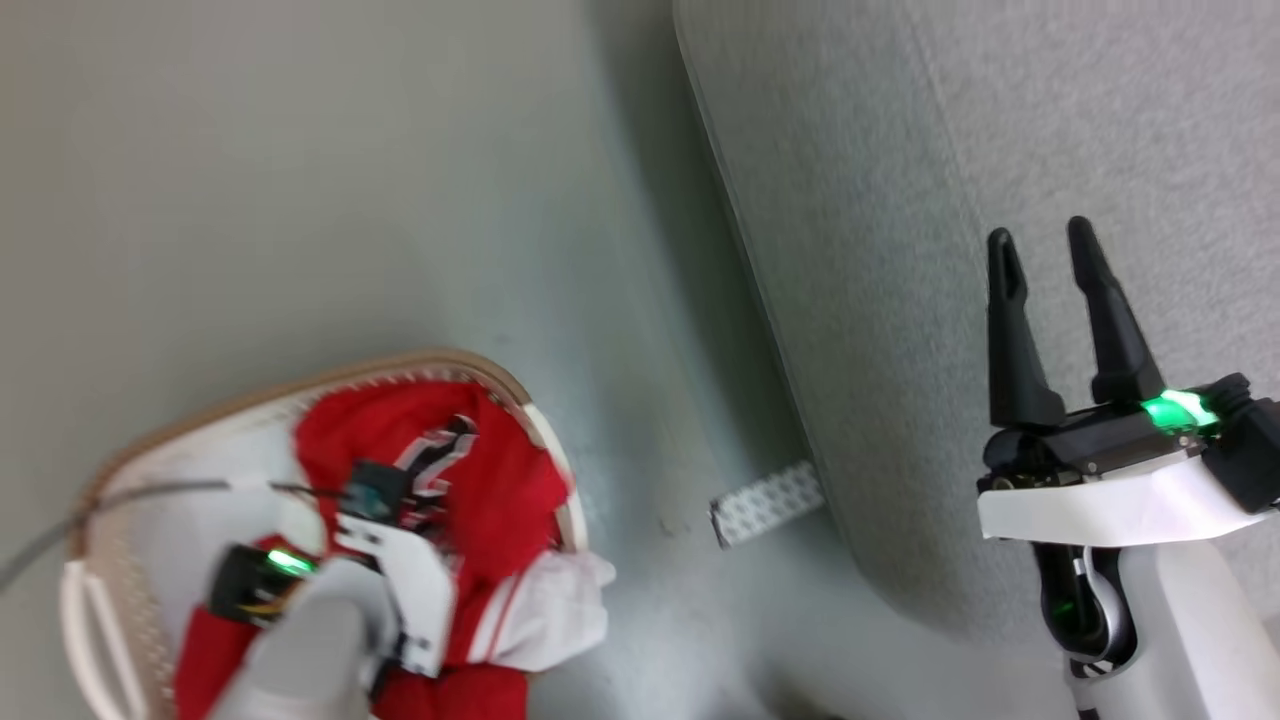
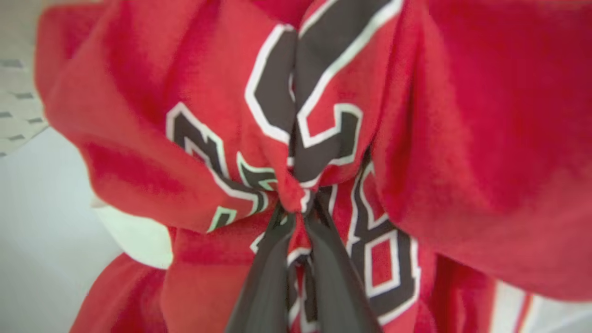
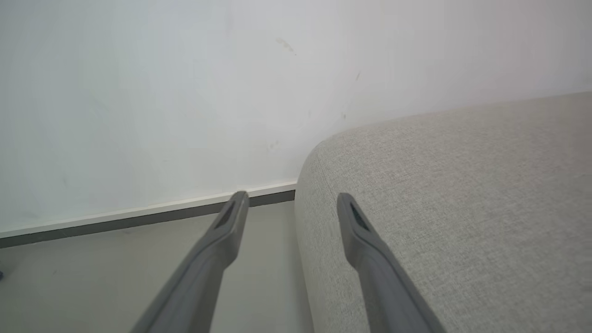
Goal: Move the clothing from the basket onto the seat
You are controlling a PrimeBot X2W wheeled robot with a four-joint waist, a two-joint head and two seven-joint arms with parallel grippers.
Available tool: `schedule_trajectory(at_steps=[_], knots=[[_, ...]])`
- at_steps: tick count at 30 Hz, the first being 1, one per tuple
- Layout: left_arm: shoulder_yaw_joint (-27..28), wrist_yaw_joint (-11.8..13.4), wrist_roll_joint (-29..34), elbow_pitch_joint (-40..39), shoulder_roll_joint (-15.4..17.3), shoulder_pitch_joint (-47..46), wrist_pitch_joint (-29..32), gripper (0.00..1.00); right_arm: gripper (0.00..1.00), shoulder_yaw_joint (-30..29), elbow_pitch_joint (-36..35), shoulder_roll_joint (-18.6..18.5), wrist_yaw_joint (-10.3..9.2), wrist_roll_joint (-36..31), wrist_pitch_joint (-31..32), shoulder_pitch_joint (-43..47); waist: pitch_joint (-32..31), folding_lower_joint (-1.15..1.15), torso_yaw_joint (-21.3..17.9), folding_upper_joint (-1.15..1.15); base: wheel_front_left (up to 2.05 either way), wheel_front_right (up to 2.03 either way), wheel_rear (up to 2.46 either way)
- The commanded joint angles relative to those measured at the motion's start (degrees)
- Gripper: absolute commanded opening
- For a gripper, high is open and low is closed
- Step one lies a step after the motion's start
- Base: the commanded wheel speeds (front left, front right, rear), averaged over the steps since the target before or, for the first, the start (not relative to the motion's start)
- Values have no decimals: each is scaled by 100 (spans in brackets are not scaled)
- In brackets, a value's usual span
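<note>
The cream-white basket (image 1: 545, 430) with a brown rim sits on the floor at the lower left, filled with red clothing (image 1: 510, 490) trimmed in white. My left gripper (image 1: 445, 450) reaches down into it. In the left wrist view its dark fingers (image 2: 268, 282) are shut on a bunched fold of the red clothing (image 2: 462, 138) with black-and-white numbers. The light-grey seat (image 1: 1000, 150) spreads across the right. My right gripper (image 1: 1045, 250) hovers open over the seat, nothing between its fingers (image 3: 217, 245), the seat (image 3: 462, 194) beside them.
Pale grey floor (image 1: 250, 180) lies between basket and seat. A white patterned tag (image 1: 765, 502) sticks out at the seat's lower edge. A white wall (image 3: 185, 83) with a dark skirting strip (image 3: 138, 219) rises behind the seat. A thin cable (image 1: 150, 492) crosses the basket.
</note>
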Motion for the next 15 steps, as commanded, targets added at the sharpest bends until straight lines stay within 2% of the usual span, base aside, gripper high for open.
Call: schedule_trajectory(at_steps=[1, 6, 9, 15], knots=[[-4, -28, -101, 29, -98, 125, -110, 0, 100, -72, 14, -5, -12, -131, 3, 4, -513, 0, 294, 0, 0, 0, 0], [-114, -32, -361, -19, -393, 372, -529, 0, 100, -102, 139, -6, -12, -431, 4, 198, -1284, 0, 686, 0, 0, 0, 0], [-299, -35, -633, -155, -455, 561, -776, 0, 100, -85, 218, -9, -12, -528, 4, 309, -1709, 0, 892, 0, 0, 0, 0], [-1218, -28, -1639, -1055, -457, 1039, -1035, 0, 100, -147, 381, -14, -12, -635, 4, 580, -2407, 0, 1286, 0, 0, 0, 0]])
